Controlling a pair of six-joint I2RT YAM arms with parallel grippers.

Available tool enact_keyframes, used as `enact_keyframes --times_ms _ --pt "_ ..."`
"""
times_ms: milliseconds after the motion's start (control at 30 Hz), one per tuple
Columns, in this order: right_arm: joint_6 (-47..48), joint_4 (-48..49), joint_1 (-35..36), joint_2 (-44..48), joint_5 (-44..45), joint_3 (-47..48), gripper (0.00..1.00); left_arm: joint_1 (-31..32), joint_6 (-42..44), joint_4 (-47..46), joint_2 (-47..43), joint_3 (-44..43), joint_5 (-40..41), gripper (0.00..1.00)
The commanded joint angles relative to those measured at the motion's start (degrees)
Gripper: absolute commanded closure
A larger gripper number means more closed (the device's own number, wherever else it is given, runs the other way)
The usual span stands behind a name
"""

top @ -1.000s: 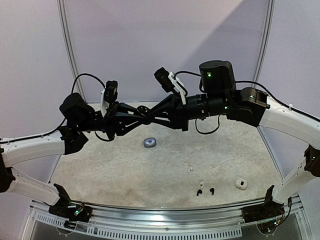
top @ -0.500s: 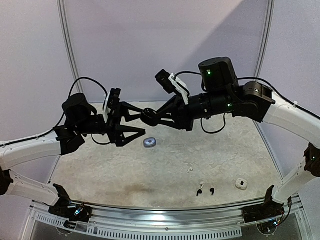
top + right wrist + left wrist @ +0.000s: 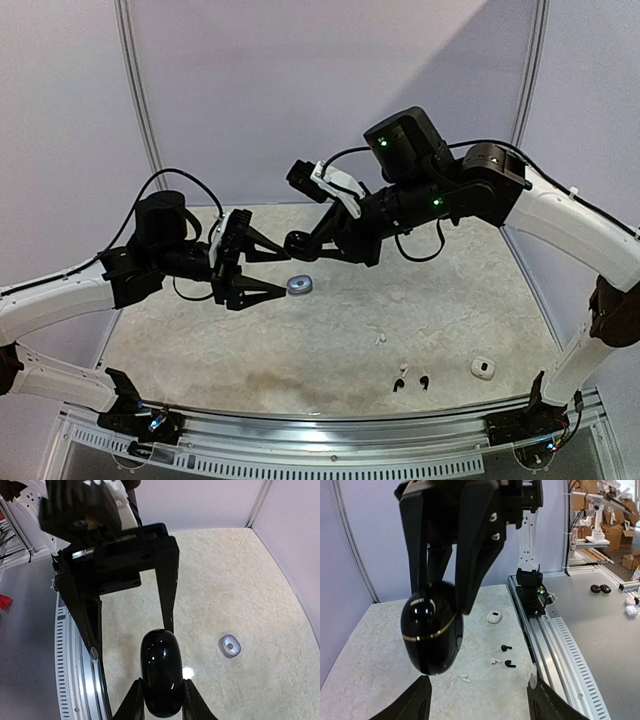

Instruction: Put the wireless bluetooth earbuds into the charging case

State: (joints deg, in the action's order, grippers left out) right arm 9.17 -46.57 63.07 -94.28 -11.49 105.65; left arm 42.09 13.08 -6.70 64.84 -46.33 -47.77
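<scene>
Our right gripper (image 3: 161, 690) is clamped on the glossy black case (image 3: 432, 630) in mid-air, and our left gripper (image 3: 480, 702) stands spread just beside it. The earbuds (image 3: 424, 381) lie loose near the table's (image 3: 200, 340) front edge. We judge them tiny, light and slick, so we would pinch each gently across its body.

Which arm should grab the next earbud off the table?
Right, probably. The left tool is closing to take the black case, held above the table, from the right tool, which will then be free. The earbuds lie loose on the table near the front edge.
</scene>
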Motion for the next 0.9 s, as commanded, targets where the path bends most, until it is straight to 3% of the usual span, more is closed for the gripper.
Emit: enact_keyframes --times_ms 0,167,367,600,867 --pt "2.3 -2.4 2.0 -1.4 1.6 2.2 1.0 -0.2 2.0 0.9 -1.9 -0.8 -0.5 0.37" --pt "5.1 -3.5 3.6 -3.7 2.2 5.0 1.0 -0.1 1.1 -0.7 -1.4 -0.3 -3.0 0.47" --pt "5.4 -2.4 4.3 -4.2 1.7 5.1 1.0 0.1 -2.0 -4.7 -1.8 1.2 -3.0 0.51" --pt "5.7 -2.5 4.6 -4.6 2.8 5.5 1.0 0.4 -3.2 -5.3 -1.5 1.6 -3.3 0.72" --pt "6.1 -1.7 4.5 -3.7 3.4 5.5 1.0 0.4 -3.1 -4.9 -1.5 2.6 -1.7 0.64"
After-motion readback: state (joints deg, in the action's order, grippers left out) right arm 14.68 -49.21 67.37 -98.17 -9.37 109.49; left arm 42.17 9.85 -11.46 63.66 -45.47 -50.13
